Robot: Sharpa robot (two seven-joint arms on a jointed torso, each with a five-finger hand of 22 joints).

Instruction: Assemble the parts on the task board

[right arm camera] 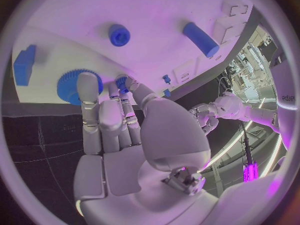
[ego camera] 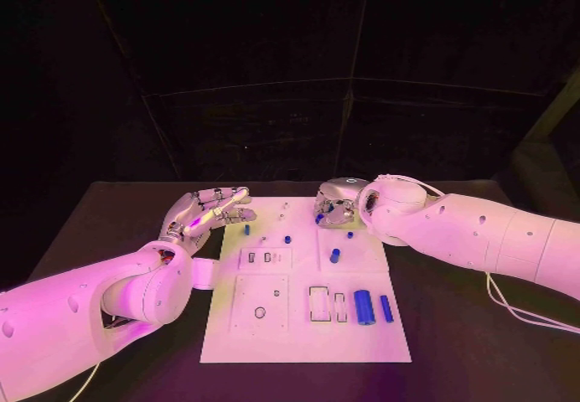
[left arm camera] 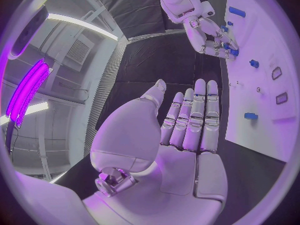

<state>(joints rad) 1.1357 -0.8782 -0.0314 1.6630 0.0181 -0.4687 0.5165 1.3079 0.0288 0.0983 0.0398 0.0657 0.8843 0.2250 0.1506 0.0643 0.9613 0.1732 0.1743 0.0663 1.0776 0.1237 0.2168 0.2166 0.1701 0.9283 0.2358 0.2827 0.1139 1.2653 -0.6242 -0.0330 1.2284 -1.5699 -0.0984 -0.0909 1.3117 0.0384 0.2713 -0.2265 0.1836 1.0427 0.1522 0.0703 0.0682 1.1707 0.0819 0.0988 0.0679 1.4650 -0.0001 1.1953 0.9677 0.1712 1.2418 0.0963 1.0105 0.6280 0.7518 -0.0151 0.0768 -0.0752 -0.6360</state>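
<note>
Right hand point(ego camera: 339, 201) over the board's far edge, fingers curled, tips pinching a small blue gear point(right arm camera: 121, 83) beside the larger blue gear point(right arm camera: 75, 85) | left hand point(ego camera: 205, 212) beside the board point(ego camera: 302, 335), fingers straight, pressed together, holding nothing | advice: lower the gear upright, slowly | near-edge slots point(ego camera: 320, 303) lay unfilled, two blue cylinders point(ego camera: 364, 306) beside them.

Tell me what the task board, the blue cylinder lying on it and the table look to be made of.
Task board: likely rigid plastic, matte white, flat, with sharply cut recesses. Blue cylinder: probably smooth moulded plastic, evenly coloured with a soft sheen. Table: a dull black top showing no reflections; whether it is cloth or a coated board cannot be told.
</note>
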